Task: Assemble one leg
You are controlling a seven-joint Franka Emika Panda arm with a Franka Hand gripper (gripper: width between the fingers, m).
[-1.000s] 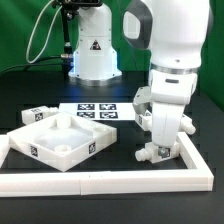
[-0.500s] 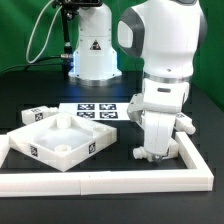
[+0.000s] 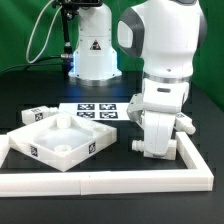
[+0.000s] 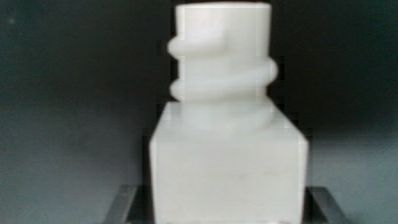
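No writing is readable; square black-and-white tags mark the marker board. The gripper is low beside the border bar. The leg stands upright at the gripper, filling the wrist view; it is clamped.

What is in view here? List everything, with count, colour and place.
leg: one, white, at the gripper, close up in the wrist view
small tagged piece: one, white, at the exterior view's left, behind the panel
square panel: one, white, raised rim, on the table at the exterior view's left
border bar: one, white, L-shaped, along the front and the exterior view's right
marker board: one, white with black tags, flat at mid-table
table: one, black
cables: a white one and black ones, at the back left of the exterior view
arm: one, white, base at the back
gripper: one, white, lowered beside the border bar; shut on the leg
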